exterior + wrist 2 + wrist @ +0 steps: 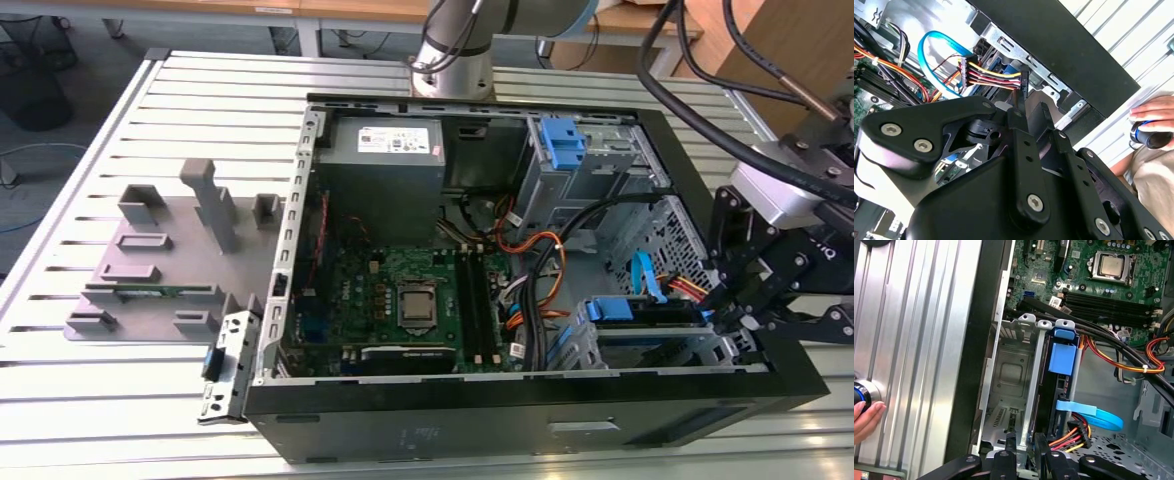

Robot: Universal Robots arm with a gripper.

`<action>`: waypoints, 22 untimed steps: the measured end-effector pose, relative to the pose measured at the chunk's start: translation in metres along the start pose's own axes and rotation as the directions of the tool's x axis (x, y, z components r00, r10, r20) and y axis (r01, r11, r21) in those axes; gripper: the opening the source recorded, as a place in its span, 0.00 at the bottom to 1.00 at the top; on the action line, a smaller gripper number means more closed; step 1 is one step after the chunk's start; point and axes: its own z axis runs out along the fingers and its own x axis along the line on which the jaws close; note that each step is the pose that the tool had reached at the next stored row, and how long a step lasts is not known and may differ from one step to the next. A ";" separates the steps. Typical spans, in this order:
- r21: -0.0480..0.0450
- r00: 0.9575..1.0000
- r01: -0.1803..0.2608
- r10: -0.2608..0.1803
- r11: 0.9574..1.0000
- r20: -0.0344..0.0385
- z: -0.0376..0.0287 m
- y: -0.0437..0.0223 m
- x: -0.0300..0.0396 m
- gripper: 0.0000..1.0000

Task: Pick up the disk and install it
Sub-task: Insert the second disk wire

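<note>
The disk (pixel 622 309) is found inside the computer case (pixel 534 415), standing on edge in a slot of the metal drive cage (pixel 1010 371), with the blue tab of its carrier facing out of the cage. In the first wrist view the disk (pixel 1060 360) is seen pushed well into its slot. A flat blue cable (pixel 1100 416) and a plug of coloured wires (pixel 1077 432) lie at its far end, though it cannot be told whether either is plugged in.

The gripper (pixel 730 314) is held over the cage at the exterior view's right. In both wrist views its fingers are seen slightly parted, with nothing gripped between them (pixel 1025 449) (pixel 1031 102). The installing step is therefore judged to be at or near its end, with the pick-up already done.

A person's hand (pixel 866 415) rests on a round knob on the slatted table (pixel 160 400), beside the case.

Any further move here is judged to call for a straight, careful path, since the cage walls and the wires are close by.
</note>
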 end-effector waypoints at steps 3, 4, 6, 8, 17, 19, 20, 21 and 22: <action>0.000 1.000 0.002 -0.002 1.000 0.000 0.0005 -0.0004 0.0000 0.29; 0.000 1.000 0.002 -0.002 1.000 0.000 0.0006 -0.0005 0.0000 0.29; 0.000 1.000 0.002 -0.002 1.000 0.000 0.0007 -0.0007 -0.0005 0.29; 0.000 1.000 0.002 -0.002 1.000 0.000 0.0007 -0.0009 -0.0018 0.29; 0.000 1.000 0.002 -0.002 1.000 0.000 0.0006 -0.0011 -0.0034 0.29; 0.000 1.000 0.002 -0.002 1.000 0.000 0.0007 -0.0013 -0.0047 0.29; 0.000 1.000 0.002 -0.002 1.000 0.000 0.0007 -0.0014 -0.0054 0.29; 0.000 1.000 0.003 -0.003 1.000 0.000 0.0007 -0.0015 -0.0061 0.29; 0.000 1.000 0.003 -0.003 1.000 0.000 0.0008 -0.0016 -0.0066 0.29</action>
